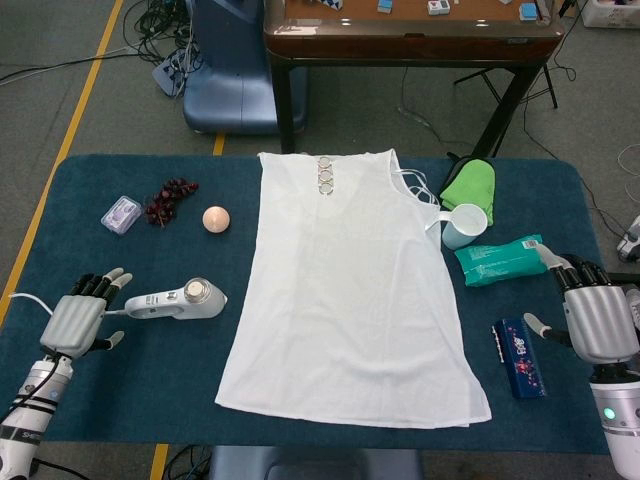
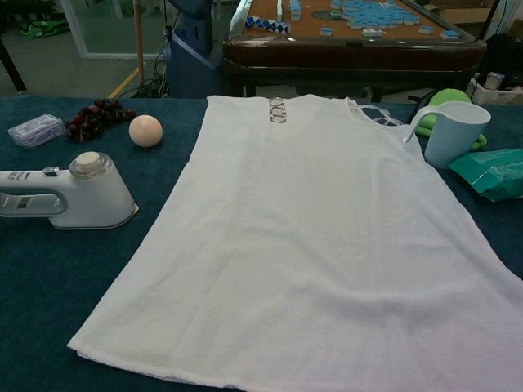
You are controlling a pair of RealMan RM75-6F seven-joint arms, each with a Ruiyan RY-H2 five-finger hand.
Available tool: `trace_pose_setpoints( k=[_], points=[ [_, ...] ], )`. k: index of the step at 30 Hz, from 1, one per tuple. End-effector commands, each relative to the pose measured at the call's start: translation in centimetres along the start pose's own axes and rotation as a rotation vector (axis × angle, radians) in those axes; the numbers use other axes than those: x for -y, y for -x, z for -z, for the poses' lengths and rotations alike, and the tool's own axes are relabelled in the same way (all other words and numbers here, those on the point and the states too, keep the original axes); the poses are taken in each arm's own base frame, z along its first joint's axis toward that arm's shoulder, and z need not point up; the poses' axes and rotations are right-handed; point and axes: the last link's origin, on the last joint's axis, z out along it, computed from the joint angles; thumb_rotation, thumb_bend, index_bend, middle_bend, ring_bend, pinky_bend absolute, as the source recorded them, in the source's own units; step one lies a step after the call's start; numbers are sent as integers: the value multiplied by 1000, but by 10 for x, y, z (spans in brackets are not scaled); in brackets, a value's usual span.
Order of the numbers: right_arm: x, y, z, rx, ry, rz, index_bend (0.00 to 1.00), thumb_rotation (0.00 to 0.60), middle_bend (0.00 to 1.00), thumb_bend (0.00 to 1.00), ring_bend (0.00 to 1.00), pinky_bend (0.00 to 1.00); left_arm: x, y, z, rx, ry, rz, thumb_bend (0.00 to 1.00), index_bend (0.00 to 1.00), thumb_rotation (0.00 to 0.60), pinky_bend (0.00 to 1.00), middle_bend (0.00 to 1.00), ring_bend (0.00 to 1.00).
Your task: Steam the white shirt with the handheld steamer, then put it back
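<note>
A white sleeveless shirt (image 1: 350, 290) (image 2: 319, 237) lies flat in the middle of the blue table. The white handheld steamer (image 1: 180, 300) (image 2: 69, 198) stands on its base left of the shirt, handle pointing left, with a cord trailing off the table edge. My left hand (image 1: 78, 320) hovers just left of the steamer's handle, fingers spread, holding nothing. My right hand (image 1: 595, 315) is over the table's right edge, fingers apart and empty. Neither hand shows in the chest view.
Left back: a small clear box (image 1: 121, 214), dark grapes (image 1: 170, 198), a peach-coloured ball (image 1: 216, 219). Right: a white mug (image 1: 464, 225), green cloth (image 1: 468, 184), green wipes pack (image 1: 503, 260), dark blue box (image 1: 520, 357). A wooden table (image 1: 410, 30) stands behind.
</note>
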Motion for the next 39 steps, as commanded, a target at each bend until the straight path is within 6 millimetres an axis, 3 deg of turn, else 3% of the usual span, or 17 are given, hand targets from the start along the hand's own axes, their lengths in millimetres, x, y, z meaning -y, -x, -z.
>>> trace_pose_setpoints(
  k=[1,18,33,39],
  points=[
    [-1,0,1,3,5,-2,110,600,281,115,197,243,-6,4,-11,10,6,-1,175,116,600,69,84,132],
    [-9,1,11,25,29,-16,110,600,280,115,197,243,-31,28,-53,-9,-17,43,175,158,600,114,127,184],
    [-17,2,15,39,50,-24,110,600,281,115,197,243,-36,40,-69,-16,-93,-6,176,363,600,174,247,270],
    [-19,2,16,47,54,-25,110,600,281,115,197,243,-37,42,-73,-26,-110,-20,176,405,600,207,345,335]
  ],
)
